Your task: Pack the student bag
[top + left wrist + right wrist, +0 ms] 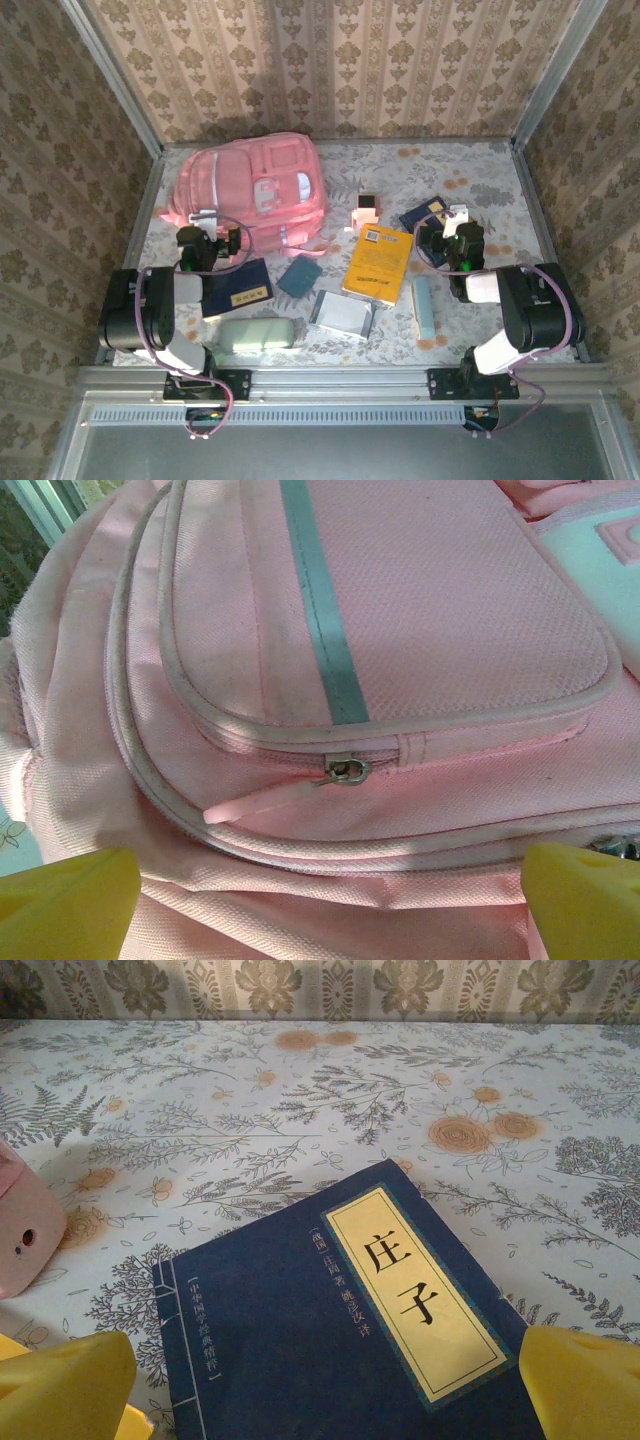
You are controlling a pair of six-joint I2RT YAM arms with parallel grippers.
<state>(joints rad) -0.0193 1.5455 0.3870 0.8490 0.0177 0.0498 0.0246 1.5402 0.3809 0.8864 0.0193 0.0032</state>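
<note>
Matt pink woven-cloth student bag, metal zipper

Yellow book lies flat near middle of floral cloth; take your bearings from it.
- 12 o'clock: small pink-and-white box.
- 1 o'clock: navy book, cover up, yellow title label with Chinese characters.
- 4 o'clock: pale blue case.
- 7 o'clock: silver-grey flat pack.
- 9 o'clock: small teal notebook; beyond it, dark blue booklet.
- 8 o'clock: pale green pouch, near table edge.

Patterned wallpaper encloses three sides.
</note>
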